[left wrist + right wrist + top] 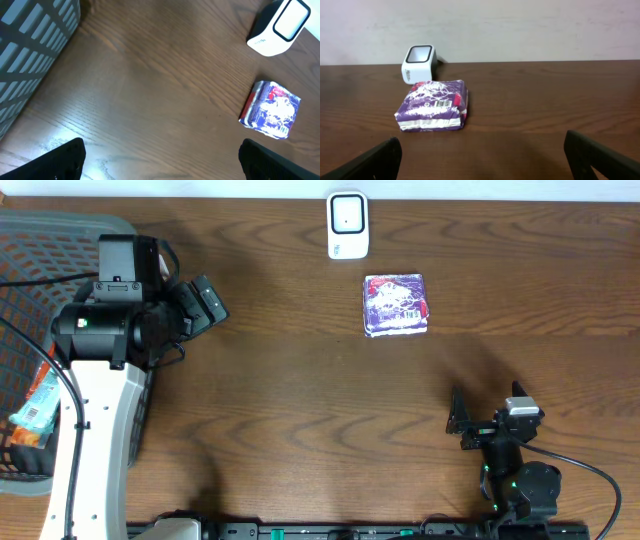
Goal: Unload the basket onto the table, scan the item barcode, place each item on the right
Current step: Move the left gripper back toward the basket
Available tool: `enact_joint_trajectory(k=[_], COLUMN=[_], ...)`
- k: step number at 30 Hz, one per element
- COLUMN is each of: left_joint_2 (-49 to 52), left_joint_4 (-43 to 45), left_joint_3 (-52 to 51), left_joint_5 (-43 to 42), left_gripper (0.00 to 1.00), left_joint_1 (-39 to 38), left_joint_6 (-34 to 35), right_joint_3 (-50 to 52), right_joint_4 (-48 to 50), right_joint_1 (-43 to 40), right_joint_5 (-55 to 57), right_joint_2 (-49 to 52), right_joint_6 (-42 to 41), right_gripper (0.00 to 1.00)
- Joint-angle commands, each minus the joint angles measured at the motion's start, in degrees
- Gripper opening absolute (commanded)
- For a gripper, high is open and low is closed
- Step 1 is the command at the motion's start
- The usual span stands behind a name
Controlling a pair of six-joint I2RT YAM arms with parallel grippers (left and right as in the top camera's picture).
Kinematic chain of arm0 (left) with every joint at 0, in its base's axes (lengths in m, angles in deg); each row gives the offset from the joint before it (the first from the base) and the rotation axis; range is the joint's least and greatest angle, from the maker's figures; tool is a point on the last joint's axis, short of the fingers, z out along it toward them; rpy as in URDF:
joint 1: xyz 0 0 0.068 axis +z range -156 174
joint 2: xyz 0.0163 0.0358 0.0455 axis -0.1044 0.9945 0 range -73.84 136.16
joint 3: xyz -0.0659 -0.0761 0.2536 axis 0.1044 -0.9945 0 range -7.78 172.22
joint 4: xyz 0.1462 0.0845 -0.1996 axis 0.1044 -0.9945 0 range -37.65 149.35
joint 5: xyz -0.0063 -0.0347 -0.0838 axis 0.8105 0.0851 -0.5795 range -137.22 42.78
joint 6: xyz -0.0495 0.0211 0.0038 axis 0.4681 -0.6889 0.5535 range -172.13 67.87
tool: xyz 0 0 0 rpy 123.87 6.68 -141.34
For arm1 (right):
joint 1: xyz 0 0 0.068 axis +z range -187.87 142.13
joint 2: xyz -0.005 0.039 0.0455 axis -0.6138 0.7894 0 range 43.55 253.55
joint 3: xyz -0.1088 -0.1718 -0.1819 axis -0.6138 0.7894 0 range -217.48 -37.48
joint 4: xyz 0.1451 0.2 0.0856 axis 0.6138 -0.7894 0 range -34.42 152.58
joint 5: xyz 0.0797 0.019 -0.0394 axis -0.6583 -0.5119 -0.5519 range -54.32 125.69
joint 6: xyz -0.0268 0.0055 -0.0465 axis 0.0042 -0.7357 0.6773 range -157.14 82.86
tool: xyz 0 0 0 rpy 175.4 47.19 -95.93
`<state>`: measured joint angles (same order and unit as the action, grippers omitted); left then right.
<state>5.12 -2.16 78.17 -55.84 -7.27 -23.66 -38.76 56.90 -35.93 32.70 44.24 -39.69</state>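
- Facing the far edge from near the right front corner of the table (300,410), the right gripper (457,420) has its jaws spread wide with nothing between them. Its dark fingertips (370,162) show only at the bottom corners of the right wrist view.
- The grey basket (60,230) fills the left edge of the table, with a few wrapped items (35,405) lying in it.
- The purple packet (397,305) lies flat on the wood, right of the middle and toward the far edge, well apart from both grippers. A barcode (441,103) shows on its upper face, on the part nearest the right gripper.
- The left gripper (215,302) is just beside the basket, over the left part of the table. It points mostly down at bare table, and its jaws are wide apart and empty.
- The white scanner (348,225) stands at the middle of the far edge, near the packet but not touching it.
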Motion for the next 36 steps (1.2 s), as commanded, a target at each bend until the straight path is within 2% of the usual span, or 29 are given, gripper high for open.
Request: enact_joint_trajectory(k=[1, 29, 36], left_joint_2=[-0.42, -0.42, -0.57], left_joint_4=[-0.24, -2.67, -1.79], left_joint_3=[0.20, 0.20, 0.22], left_joint_5=[0.70, 1.01, 9.66], left_gripper=[0.98, 0.98, 0.98], left_joint_1=[0.24, 0.26, 1.86], left_joint_6=[-0.28, -0.35, -0.96], right_joint_3=[0.28, 0.28, 0.28], right_joint_4=[0.09, 0.09, 0.09], right_joint_1=[-0.46, -0.44, -0.46], right_joint_5=[0.26, 0.26, 0.26], right_joint_2=[-0.37, -0.37, -0.37], right_joint_6=[-0.20, -0.20, -0.17], right_gripper=[0.99, 0.99, 0.99])
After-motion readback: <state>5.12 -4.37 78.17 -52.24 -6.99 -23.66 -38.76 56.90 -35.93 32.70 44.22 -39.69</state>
